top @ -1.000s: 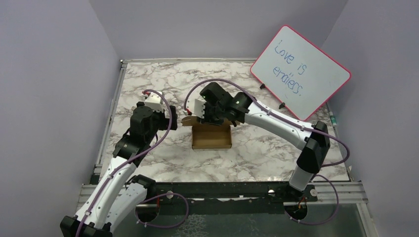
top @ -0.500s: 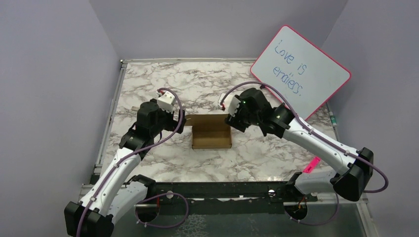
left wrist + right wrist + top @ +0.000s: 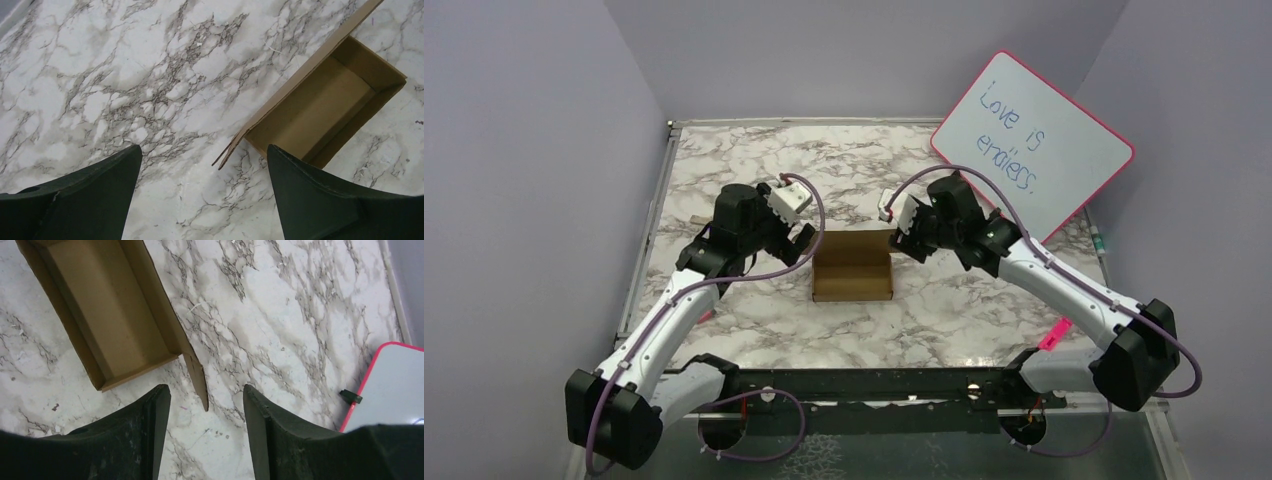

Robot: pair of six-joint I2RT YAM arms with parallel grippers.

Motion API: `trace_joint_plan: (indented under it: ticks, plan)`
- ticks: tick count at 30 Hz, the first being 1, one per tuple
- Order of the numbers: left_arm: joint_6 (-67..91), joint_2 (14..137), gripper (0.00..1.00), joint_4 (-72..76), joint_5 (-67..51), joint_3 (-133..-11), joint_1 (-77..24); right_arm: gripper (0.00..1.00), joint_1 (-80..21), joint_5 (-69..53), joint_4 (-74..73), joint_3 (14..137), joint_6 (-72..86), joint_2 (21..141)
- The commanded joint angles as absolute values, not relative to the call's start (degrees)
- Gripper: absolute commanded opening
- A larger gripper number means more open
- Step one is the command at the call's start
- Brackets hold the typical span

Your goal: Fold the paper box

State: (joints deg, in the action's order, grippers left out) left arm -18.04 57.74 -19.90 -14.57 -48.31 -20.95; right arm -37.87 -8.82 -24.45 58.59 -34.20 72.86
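The paper box [image 3: 852, 272] is an open brown cardboard tray on the marble table, its far wall standing with pointed flap ends sticking out at both far corners. My left gripper [image 3: 803, 243] hovers open just off the box's far left corner. In the left wrist view the box [image 3: 325, 100] lies to the upper right and the left flap end [image 3: 226, 155] points into the gap of my left gripper [image 3: 204, 150], untouched. My right gripper [image 3: 904, 243] is open at the far right corner. In the right wrist view the right flap end [image 3: 200, 382] reaches between the tips of my right gripper [image 3: 206, 390], beside the box [image 3: 110, 315].
A pink-framed whiteboard [image 3: 1032, 145] leans against the right wall behind the right arm, and its corner [image 3: 390, 385] with a black clip [image 3: 350, 396] shows in the right wrist view. A raised rail [image 3: 656, 210] runs along the table's left edge.
My right arm has drawn back from over the box to its right far corner and its jaws have opened. My left arm has moved in toward the left far corner.
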Motion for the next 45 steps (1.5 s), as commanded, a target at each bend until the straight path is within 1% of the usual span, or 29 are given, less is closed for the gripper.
trace_joint_plan:
  ticks: [1, 6, 10, 17, 20, 23, 27, 30, 32, 36, 41, 44, 45]
  plan:
    - [-26.32, 61.53, 0.93, -23.18, -20.88, -52.21, -20.49, 0.56, -37.27, -13.45, -22.09, 60.72, -36.70, 77.16]
    - [-29.76, 66.88, 0.85, -26.91, -24.82, -55.06, -20.48, 0.52, -36.86, -12.76, -21.48, 59.61, -37.18, 79.81]
    - [-30.91, 70.18, 0.77, -28.80, -24.92, -56.29, -20.48, 0.46, -36.35, -13.65, -20.46, 59.16, -36.83, 80.78]
    - [-33.06, 70.92, 0.73, -26.92, -25.21, -53.33, -20.48, 0.40, -35.95, -12.90, -20.46, 58.85, -37.18, 81.10]
    - [-32.96, 71.78, 0.69, -26.49, -24.36, -52.83, -20.03, 0.37, -35.91, -13.08, -20.53, 58.74, -37.17, 81.10]
    - [-33.11, 72.39, 0.65, -26.29, -26.17, -52.87, -19.25, 0.35, -35.80, -12.90, -20.71, 58.50, -37.18, 81.24]
    - [-33.30, 72.36, 0.55, -25.90, -26.74, -52.11, -18.70, 0.32, -35.78, -12.40, -21.02, 58.45, -37.17, 81.26]
    - [-33.35, 72.26, 0.47, -25.62, -27.57, -51.71, -18.55, 0.30, -35.79, -12.47, -21.03, 58.41, -37.06, 81.21]
    - [-33.40, 72.51, 0.40, -25.50, -27.60, -51.49, -18.48, 0.29, -35.75, -12.56, -20.94, 58.28, -36.96, 81.12]
    - [-33.22, 73.30, 0.33, -24.87, -26.79, -51.26, -18.38, 0.25, -35.69, -12.77, -20.68, 58.12, -36.58, 81.20]
    - [-32.05, 74.11, 0.19, -24.45, -27.03, -51.48, -18.29, 0.16, -35.71, -13.14, -20.87, 59.11, -34.73, 81.81]
    - [-30.06, 73.97, 0.06, -23.64, -26.27, -51.61, -18.29, 0.11, -35.69, -15.09, -21.53, 60.34, -32.26, 82.15]
    - [-29.14, 73.83, 0.04, -23.30, -26.27, -51.52, -18.30, 0.09, -35.72, -15.52, -21.72, 60.73, -31.28, 82.36]
